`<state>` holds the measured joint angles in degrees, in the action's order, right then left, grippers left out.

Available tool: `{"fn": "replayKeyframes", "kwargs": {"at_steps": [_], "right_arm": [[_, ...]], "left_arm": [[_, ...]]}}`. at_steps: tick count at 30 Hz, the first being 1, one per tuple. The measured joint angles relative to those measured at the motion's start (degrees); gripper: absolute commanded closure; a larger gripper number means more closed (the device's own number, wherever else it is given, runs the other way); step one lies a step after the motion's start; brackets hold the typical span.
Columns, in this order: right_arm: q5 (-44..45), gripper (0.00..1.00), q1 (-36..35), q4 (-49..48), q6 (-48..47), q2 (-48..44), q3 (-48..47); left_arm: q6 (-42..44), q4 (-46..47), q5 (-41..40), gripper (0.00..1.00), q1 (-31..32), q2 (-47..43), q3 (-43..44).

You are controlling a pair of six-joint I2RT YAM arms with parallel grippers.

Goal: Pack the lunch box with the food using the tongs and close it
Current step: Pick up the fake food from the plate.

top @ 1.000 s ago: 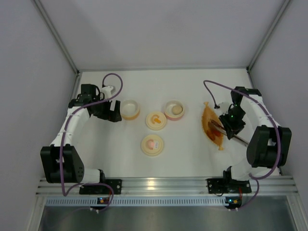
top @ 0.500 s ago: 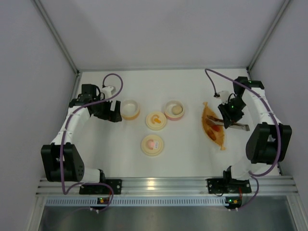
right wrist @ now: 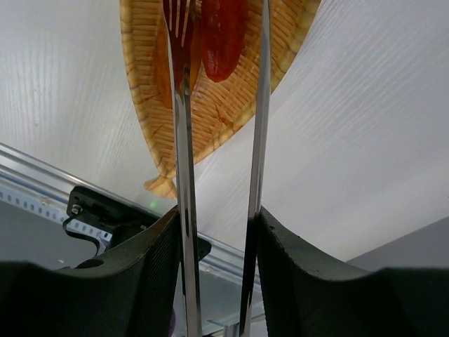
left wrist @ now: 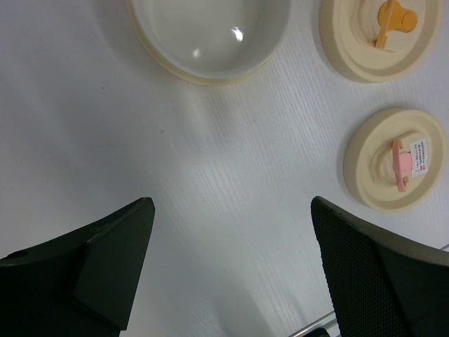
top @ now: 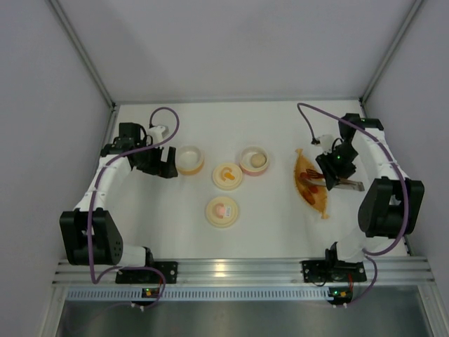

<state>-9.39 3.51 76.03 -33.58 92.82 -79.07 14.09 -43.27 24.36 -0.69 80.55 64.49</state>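
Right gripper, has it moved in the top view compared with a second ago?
Yes. The right gripper, holding the tongs, has shifted toward the back wall, now beside the far half of the orange tray.

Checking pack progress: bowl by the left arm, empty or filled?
Empty: the bowl shows only bare glossy white inside in the left wrist view.

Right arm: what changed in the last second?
The right gripper, holding the tongs throughout, shifted toward the back wall and turned, swinging their handle end away from the arm bases; the tips now flank the sausage on the orange tray. Nothing taken or released. Unmoved: the open left gripper, yellow bowl, pink bowl, orange-knob lid, pink-knob lid.
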Motion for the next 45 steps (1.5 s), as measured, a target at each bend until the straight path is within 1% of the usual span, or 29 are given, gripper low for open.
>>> {"fn": "replayKeyframes", "kwargs": {"at_steps": [4,10,11,15,16,17,19,21,26,32,41,45], "right_arm": [[1.2,0.57,0.0,0.0,0.0,-1.9,2.0],[1.7,0.59,0.0,0.0,0.2,-3.2,4.1],[1.7,0.63,0.0,0.0,0.3,-3.2,4.2],[1.6,0.73,0.0,0.1,0.6,-3.2,4.4],[1.6,0.74,0.0,0.1,0.6,-3.2,4.4],[1.5,0.78,0.0,0.1,0.7,-3.1,4.4],[1.5,0.81,0.0,0.1,0.8,-3.0,4.4],[1.3,0.89,0.0,0.1,0.8,-2.7,4.4],[0.6,0.99,0.0,0.2,1.2,-2.2,2.9],[-1.0,1.00,0.1,0.0,1.4,-2.7,-1.6],[-3.3,1.00,0.1,0.2,1.3,-5.5,-2.8],[-6.2,1.00,0.1,0.4,1.2,-5.7,-5.5]], "left_arm": [[0.0,0.0,0.0,0.02,0.0,0.0,0.0],[-0.1,0.0,0.0,0.02,0.0,0.0,0.0],[-0.2,0.0,0.0,0.02,0.0,0.0,0.0],[-0.4,0.0,0.0,0.02,0.0,0.0,0.0],[-0.4,0.0,0.0,0.02,0.0,0.0,0.0],[-0.4,0.0,0.0,0.02,0.0,0.0,0.0],[-0.4,0.0,0.0,0.02,0.0,0.0,0.0],[-0.4,0.0,0.0,0.02,0.0,0.0,0.0],[-0.4,0.0,0.0,0.02,0.0,0.0,0.0],[-0.5,0.0,0.0,0.02,0.0,0.0,0.0],[-1.2,0.0,0.3,0.02,0.0,0.0,0.0],[-2.3,0.1,0.3,0.02,0.0,0.2,0.0]]}}
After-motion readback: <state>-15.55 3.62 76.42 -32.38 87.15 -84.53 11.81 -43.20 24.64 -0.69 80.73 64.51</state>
